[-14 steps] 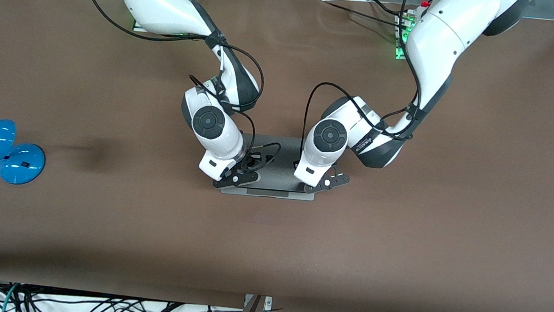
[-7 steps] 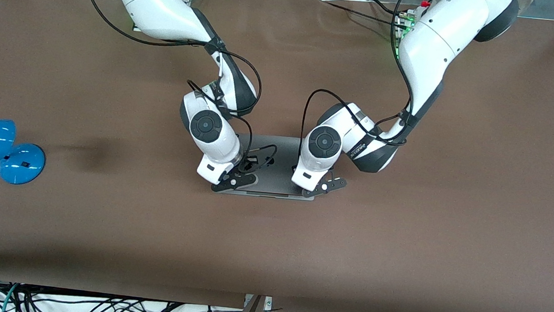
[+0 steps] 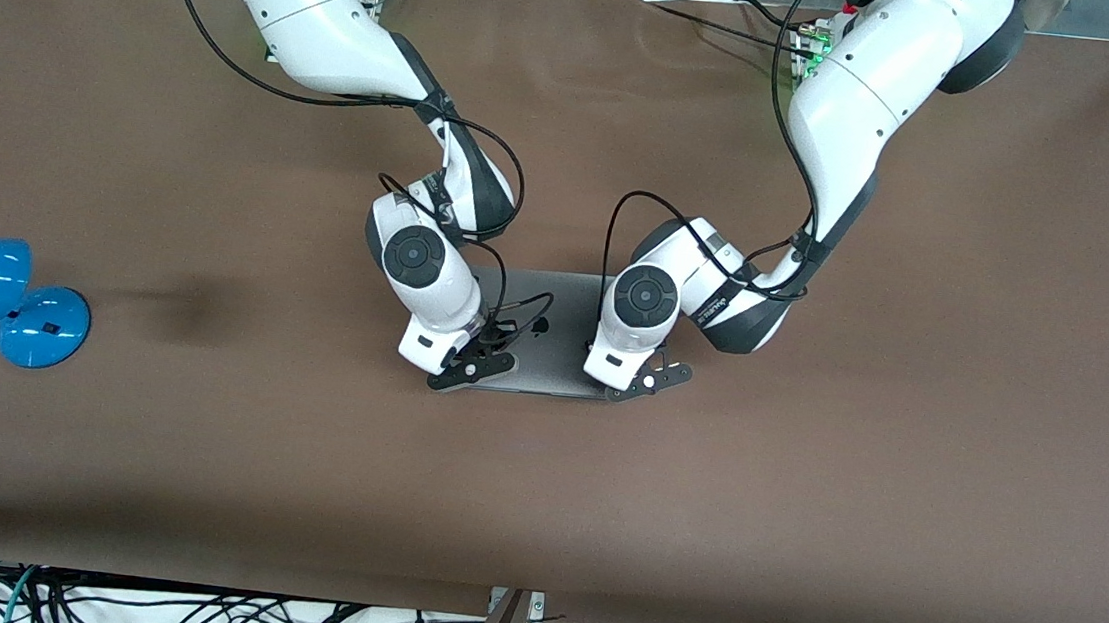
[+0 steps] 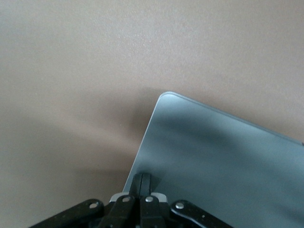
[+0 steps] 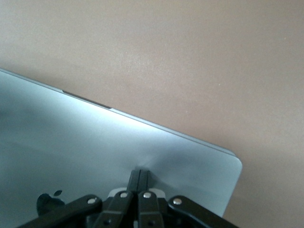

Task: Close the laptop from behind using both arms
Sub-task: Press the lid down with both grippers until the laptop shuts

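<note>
The laptop [image 3: 551,351] lies mid-table with its silver-grey lid [image 4: 213,161] folded down flat or nearly flat; screen and keyboard are hidden. The dark apple logo [image 5: 50,200] shows on the lid [image 5: 95,142]. My right gripper [image 3: 471,367] is shut, its fingertips [image 5: 140,176] pressing on the lid near the corner toward the right arm's end. My left gripper [image 3: 647,380] is shut too, its fingertips [image 4: 142,181] resting on the lid by the corner toward the left arm's end. Both press along the lid's edge nearest the front camera.
A blue desk lamp [image 3: 41,327] sits at the table's edge toward the right arm's end. Brown table surface [image 3: 800,494] spreads all round the laptop. Cables hang below the table's near edge.
Both grippers have moved lower and toward the front camera with the lid. The lid has dropped, covering the light strip of the base that showed before.
</note>
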Motion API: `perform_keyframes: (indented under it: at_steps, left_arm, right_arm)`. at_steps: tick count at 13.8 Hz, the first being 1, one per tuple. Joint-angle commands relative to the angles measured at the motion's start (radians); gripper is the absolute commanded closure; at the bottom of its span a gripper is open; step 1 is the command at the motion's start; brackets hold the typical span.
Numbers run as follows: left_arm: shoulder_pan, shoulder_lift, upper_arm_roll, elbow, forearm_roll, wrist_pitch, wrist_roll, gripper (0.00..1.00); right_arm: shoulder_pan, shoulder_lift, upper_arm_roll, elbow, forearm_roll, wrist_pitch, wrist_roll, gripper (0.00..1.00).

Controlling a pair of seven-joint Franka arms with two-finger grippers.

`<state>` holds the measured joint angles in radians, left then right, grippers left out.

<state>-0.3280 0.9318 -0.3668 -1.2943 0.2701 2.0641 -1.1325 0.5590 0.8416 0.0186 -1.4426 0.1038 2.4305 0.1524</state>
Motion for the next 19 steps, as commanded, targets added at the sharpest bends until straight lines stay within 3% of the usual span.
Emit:
perform_keyframes:
  at_steps: [1,11,13,15,16,19]
  left_arm:
    - [-0.031,0.056,0.009,0.090,0.029,-0.010,-0.036,1.00]
    - [-0.033,0.064,0.009,0.095,0.029,-0.002,-0.047,1.00]
    - [-0.031,0.062,0.009,0.095,0.029,-0.002,-0.046,1.00]
    - [-0.029,0.055,0.009,0.093,0.031,-0.012,-0.044,1.00]
    - [-0.029,0.045,0.009,0.093,0.032,-0.018,-0.043,1.00]
    - [-0.019,-0.010,0.005,0.084,0.037,-0.082,-0.036,1.00]
  right_arm:
    - [0.013,0.011,-0.014,-0.001,-0.007,0.030,-0.011,1.00]
    - [0.013,0.014,-0.014,0.007,0.005,0.041,-0.005,1.00]
    - [0.012,0.011,-0.012,0.024,0.033,0.007,-0.002,0.91]
    - [0.012,0.007,-0.014,0.065,0.091,-0.088,0.012,0.65]
    - [0.006,0.005,-0.014,0.091,0.096,-0.147,0.013,0.58]
    - [-0.024,-0.001,-0.016,0.189,0.094,-0.344,0.013,0.55]
